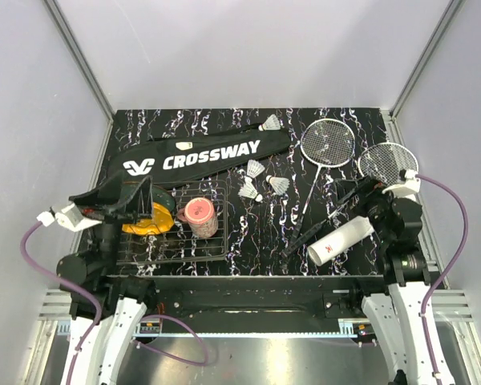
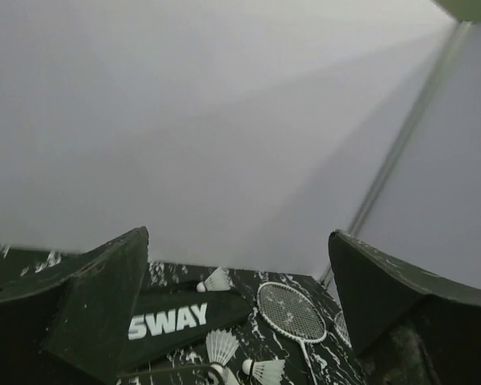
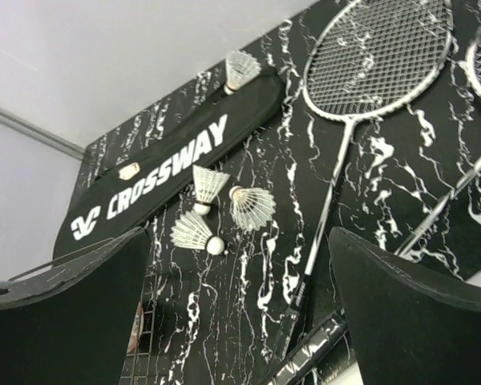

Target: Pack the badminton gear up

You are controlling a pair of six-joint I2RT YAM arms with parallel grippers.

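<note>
The long black CROSSWAY bag lies across the back left of the table. Two white-strung rackets lie at the back right, their shafts running toward the front. One shuttlecock sits at the bag's far end and three more lie mid-table. A white tube lies at the front right. My left gripper is open and empty above the wire rack; it also shows in the left wrist view. My right gripper is open and empty over the racket handles; it also shows in the right wrist view.
A wire rack at the front left holds a pink cup and a yellow-black object. Grey walls enclose the table on three sides.
</note>
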